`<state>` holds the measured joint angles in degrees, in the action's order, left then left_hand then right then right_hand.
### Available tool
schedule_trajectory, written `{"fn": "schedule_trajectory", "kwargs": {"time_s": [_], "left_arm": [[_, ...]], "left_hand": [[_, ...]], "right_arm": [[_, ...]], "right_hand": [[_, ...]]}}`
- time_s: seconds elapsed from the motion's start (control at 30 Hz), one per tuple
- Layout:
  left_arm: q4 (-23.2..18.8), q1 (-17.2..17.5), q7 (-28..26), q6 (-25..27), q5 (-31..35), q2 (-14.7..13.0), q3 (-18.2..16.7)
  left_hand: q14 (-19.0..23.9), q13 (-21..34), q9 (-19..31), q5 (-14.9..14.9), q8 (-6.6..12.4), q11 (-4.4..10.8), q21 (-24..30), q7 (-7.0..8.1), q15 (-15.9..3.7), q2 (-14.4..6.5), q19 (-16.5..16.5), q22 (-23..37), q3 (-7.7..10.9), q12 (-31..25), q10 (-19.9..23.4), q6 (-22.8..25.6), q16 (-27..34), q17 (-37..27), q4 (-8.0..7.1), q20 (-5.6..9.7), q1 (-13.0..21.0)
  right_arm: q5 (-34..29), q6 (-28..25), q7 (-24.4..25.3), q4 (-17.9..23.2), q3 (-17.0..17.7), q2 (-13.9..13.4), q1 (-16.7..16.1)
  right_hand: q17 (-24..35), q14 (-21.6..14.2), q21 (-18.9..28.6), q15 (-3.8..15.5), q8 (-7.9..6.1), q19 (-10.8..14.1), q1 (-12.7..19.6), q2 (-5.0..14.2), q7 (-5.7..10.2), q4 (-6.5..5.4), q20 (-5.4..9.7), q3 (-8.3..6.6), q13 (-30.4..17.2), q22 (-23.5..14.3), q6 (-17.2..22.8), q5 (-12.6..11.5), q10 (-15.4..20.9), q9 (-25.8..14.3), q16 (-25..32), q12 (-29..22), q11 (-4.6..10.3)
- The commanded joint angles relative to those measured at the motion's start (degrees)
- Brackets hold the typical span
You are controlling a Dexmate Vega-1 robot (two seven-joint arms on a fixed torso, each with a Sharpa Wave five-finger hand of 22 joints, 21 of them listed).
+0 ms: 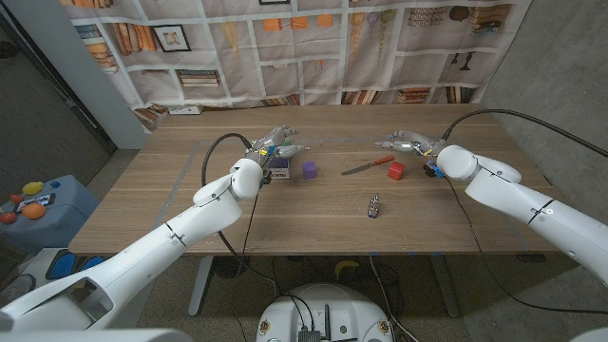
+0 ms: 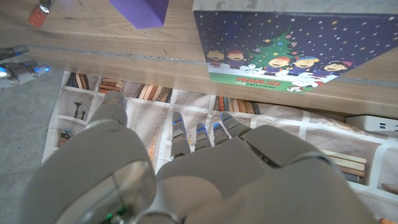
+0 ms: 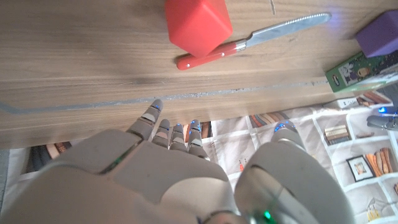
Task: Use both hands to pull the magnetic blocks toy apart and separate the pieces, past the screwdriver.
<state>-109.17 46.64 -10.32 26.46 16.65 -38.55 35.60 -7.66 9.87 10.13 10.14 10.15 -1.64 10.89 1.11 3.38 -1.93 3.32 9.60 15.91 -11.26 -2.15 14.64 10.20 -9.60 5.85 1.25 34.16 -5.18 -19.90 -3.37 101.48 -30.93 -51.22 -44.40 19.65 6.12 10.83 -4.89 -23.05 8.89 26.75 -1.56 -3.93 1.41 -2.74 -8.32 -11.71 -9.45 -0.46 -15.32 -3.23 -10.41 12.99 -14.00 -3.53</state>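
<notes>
Blocks already apart — purple block (image 1: 309,169), red block (image 1: 395,171) on desk (image 1: 285,223); left hand (image 1: 274,147), right hand (image 1: 407,142) spread, empty — next only withdraw.

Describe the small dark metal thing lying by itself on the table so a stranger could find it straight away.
Start at the wooden table and find the red block beside the red-handled knife. Nearer the robot, alone on bare wood, lies the small dark metal piece. Unlike the red and purple block, it is slim, grey and shiny.
</notes>
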Motion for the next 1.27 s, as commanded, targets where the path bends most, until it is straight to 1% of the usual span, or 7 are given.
{"fn": "schedule_trajectory", "kwargs": {"time_s": [0.03, 0.2, 0.4, 0.73, 0.97, 1.07, 1.27], "left_arm": [[2.9, 2.4, -5.9, -7.4, -7.4, -0.2, -3.9], [4.6, 3.2, -7.6, -11.1, -10.5, 0.4, -5.4], [5.6, 4.3, -9.2, -14.5, -13.3, 0.7, -6.7], [6.7, 7.0, -12.3, -18.9, -17.6, 2.1, -8.6], [8.6, 8.5, -14.4, -22.8, -20.7, 4.1, -9.7], [10.4, 9.5, -15.4, -26.4, -23.1, 5.8, -10.6], [16.5, 9.6, -15.0, -34.5, -28.3, 9.6, -11.6]], "left_hand": [[0.6, 0.1, 0.0, 0.2, 0.35, 0.22, 0.4, -0.34, 0.02, -1.1, -0.4, 0.1, 0.48, -0.3, 0.4, 0.4, 0.5, -0.1, -0.11, -0.13, -0.2], [1.1, 0.1, 0.0, 0.2, 0.3, 0.29, 0.5, -0.25, -0.31, -2.1, -0.8, 0.1, 0.75, -0.3, 0.7, 0.3, 0.6, -0.1, -0.22, -0.06, -0.5], [2.2, 0.1, 0.0, 0.1, 0.51, 1.68, 0.6, -0.44, -1.06, -3.3, -1.8, 0.1, 0.96, -0.5, 1.7, 1.2, 0.6, 0.0, -0.25, 0.1, -1.2], [2.6, 0.1, 0.0, 0.1, 0.4, 1.97, 0.7, -0.53, -1.38, -4.1, -2.6, 0.1, 0.98, -0.4, 2.1, 1.2, 0.5, 0.0, -0.42, 0.71, -2.1], [2.6, 0.1, -0.1, 0.1, 0.34, 2.34, 0.5, -0.57, -1.37, -4.6, -2.6, 0.1, 0.97, -0.3, 2.2, 1.2, 0.3, 0.0, -0.51, 0.96, -2.7], [2.6, 0.1, -0.1, 0.1, 0.3, 2.26, 0.5, -0.59, -1.45, -4.7, -2.5, 0.1, 0.97, -0.3, 2.2, 1.2, 0.3, 0.0, -0.56, 1.05, -2.8], [2.8, 0.0, -0.1, 0.2, 0.23, 2.46, 0.4, -0.69, -1.79, -5.3, -2.5, 0.2, 1.02, -0.2, 2.3, 1.0, 0.3, -0.1, -0.87, 1.38, -3.6]], "right_arm": [[5.8, 3.1, 6.1, -0.3, 2.0, 1.6, -2.7], [8.7, 5.7, 7.8, -1.6, 3.1, 2.8, -3.6], [12.5, 10.3, 9.1, -4.1, 4.6, 4.0, -4.8], [17.7, 18.5, 9.5, -8.5, 6.4, 5.5, -6.5], [21.4, 24.6, 8.5, -12.2, 7.4, 7.0, -7.2], [23.6, 28.7, 8.0, -15.5, 7.9, 9.0, -7.2], [25.7, 32.5, 8.4, -19.1, 8.3, 11.4, -7.3]], "right_hand": [[-0.2, -0.5, 0.5, 0.56, 0.42, 0.8, -0.8, 0.18, 0.16, -0.39, 0.62, 0.04, 0.2, -0.1, 1.1, 0.3, 1.5, 0.0, 0.4, -0.6, 0.06], [-0.3, -0.9, 0.5, 0.87, 0.68, 1.2, -1.2, 0.6, 0.31, -0.56, 0.88, 0.06, 0.3, -0.1, 1.5, 0.6, 2.1, 0.1, 0.5, -0.7, 0.27], [-0.6, -1.4, 0.5, 1.4, 1.08, 1.5, -1.7, 1.0, 0.94, -0.69, 1.18, 0.13, 0.4, -0.1, 2.0, 0.9, 2.8, 0.2, 0.6, -0.7, 0.55], [-1.1, -2.3, 0.4, 2.46, 1.74, 2.0, -2.7, 1.59, 1.49, -0.91, 1.72, 0.32, 0.7, -0.1, 3.2, 1.6, 4.2, 0.3, 0.7, -0.7, 1.19], [-1.3, -2.9, 0.4, 2.71, 2.54, 2.5, -4.1, 2.48, 2.02, -1.61, 2.04, 0.5, 0.9, -0.1, 3.2, 2.0, 4.9, 0.4, 0.8, -0.5, 1.25], [-1.3, -2.8, 0.3, 2.76, 2.8, 2.4, -4.8, 2.89, 1.93, -2.0, 2.06, 0.59, 0.9, -0.1, 3.3, 2.1, 4.8, 0.4, 0.7, -0.3, 1.15], [-1.4, -3.1, 0.2, 3.06, 3.39, 2.5, -6.4, 3.71, 1.61, -2.83, 2.45, 0.84, 1.0, -0.1, 3.8, 2.2, 5.3, 0.4, 0.8, -0.2, 1.41]]}}
